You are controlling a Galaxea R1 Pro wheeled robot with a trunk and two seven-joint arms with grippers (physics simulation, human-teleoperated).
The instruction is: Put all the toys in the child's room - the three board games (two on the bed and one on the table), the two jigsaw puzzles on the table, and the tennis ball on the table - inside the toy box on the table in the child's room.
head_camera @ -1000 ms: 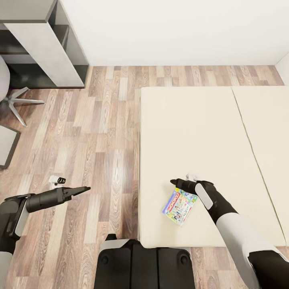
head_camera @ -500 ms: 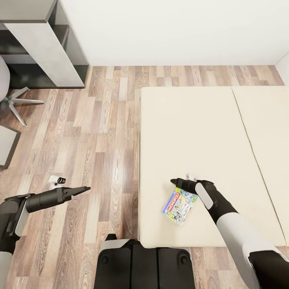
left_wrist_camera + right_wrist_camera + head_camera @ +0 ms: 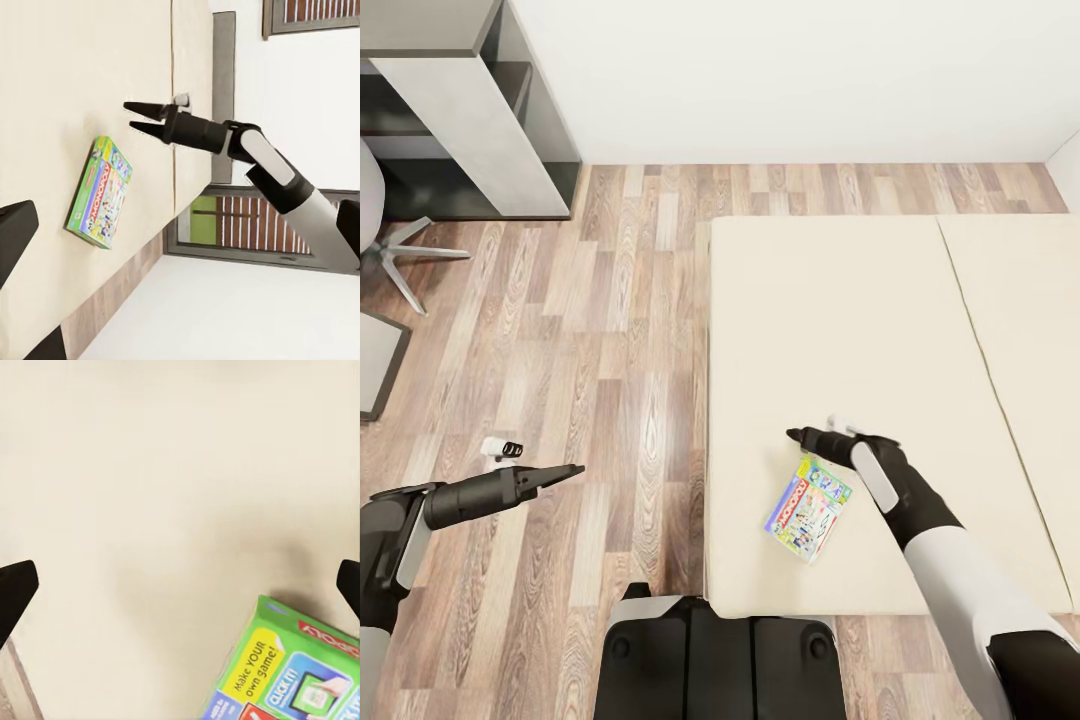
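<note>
Green-edged board game (image 3: pixel 808 507) reading "Make YOUR own game!" lies on the bed (image 3: pixel 840 330) lower centre; right end effector (image 3: pixel 796 436) gapes empty above it

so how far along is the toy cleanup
Nothing looks done from here. One board game lies flat on the bed near its edge. The right claw hovers open just beyond it, gripping nothing; the left claw hangs over the floor. Picking this game up and carrying it off to the toy box is all ahead.
</note>
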